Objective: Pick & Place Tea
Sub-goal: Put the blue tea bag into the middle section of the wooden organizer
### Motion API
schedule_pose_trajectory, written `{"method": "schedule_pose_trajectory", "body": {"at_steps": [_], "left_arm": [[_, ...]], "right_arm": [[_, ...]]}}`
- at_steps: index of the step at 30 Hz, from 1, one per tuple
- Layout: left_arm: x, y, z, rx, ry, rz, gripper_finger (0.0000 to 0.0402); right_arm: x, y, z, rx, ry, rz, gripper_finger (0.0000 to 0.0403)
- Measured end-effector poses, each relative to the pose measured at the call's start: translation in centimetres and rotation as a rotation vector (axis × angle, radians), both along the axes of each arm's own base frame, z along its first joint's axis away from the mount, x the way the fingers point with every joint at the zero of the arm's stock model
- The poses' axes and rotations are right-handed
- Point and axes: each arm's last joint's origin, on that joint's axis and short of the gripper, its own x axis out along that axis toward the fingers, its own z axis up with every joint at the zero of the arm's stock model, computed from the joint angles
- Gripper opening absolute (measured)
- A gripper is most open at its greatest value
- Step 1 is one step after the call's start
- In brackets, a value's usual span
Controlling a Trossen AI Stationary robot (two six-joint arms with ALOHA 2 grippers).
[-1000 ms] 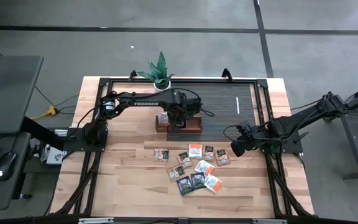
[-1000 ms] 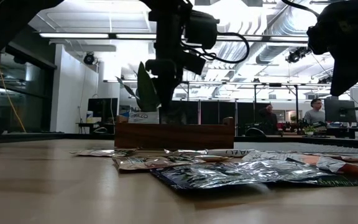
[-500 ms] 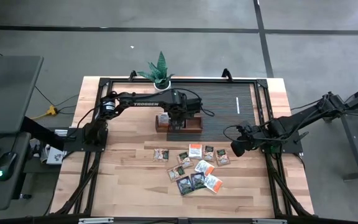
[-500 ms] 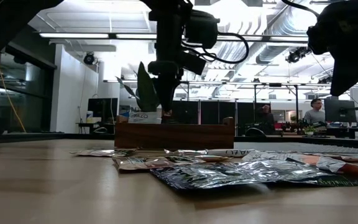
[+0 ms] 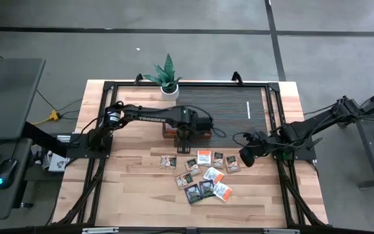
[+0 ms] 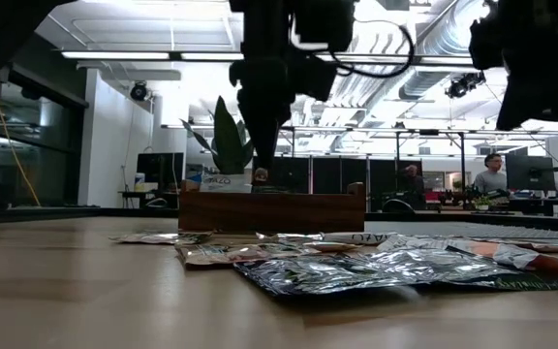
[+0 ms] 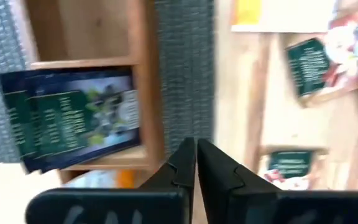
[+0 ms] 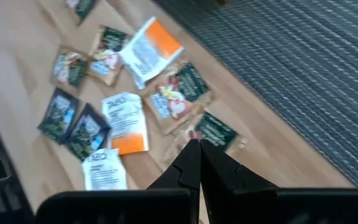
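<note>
High view: we see the left claw (image 5: 184, 134) over the front edge of the wooden tray (image 5: 203, 134), w/ the tea sachets (image 5: 203, 174) scattered loose on the counter (image 5: 128, 185) just in front. The right claw (image 5: 244, 158) hangs beside the sachet nearest it.

Low view: left claw (image 6: 263, 145) sits above the tray (image 6: 271, 210), clear of it; sachets (image 6: 376, 267) lie flat, overlapping.

Left wrist view: fingers (image 7: 180, 167) pressed together, nothing between them. A dark green sachet (image 7: 73, 118) already lies in one tray compartment (image 7: 145, 93).

Right wrist view: fingers (image 8: 190, 162) also closed and empty, pointing at a tan sachet with a dark green label.

Risks, as we judge: sachets are thin and overlap, so a pinch may lift two or slip off; both arms are near the same pile, so they could clash; a low pass could nudge the tray.
</note>
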Motion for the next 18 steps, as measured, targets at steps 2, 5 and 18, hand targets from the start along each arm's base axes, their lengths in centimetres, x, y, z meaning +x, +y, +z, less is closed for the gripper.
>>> {"method": "schedule_pose_trajectory", "body": {"at_steps": [2, 5, 18], "left_arm": [[0.1, -1.2, 0.0, -0.003, -0.010, -0.004, 0.0008], [0.3, -3.2, 0.1, -0.008, -0.041, -0.019, 0.0004], [3.0, -8.5, 1.2, -0.348, -0.349, 0.031, 0.0001]], "right_arm": [[0.0, 0.3, 0.1, 0.007, -0.011, 0.020, 0.0000], [-0.2, 1.1, 0.0, 0.017, -0.007, 0.066, 0.0000], [1.9, 9.6, -4.0, 0.103, -0.091, 0.080, 0.0000]]}}
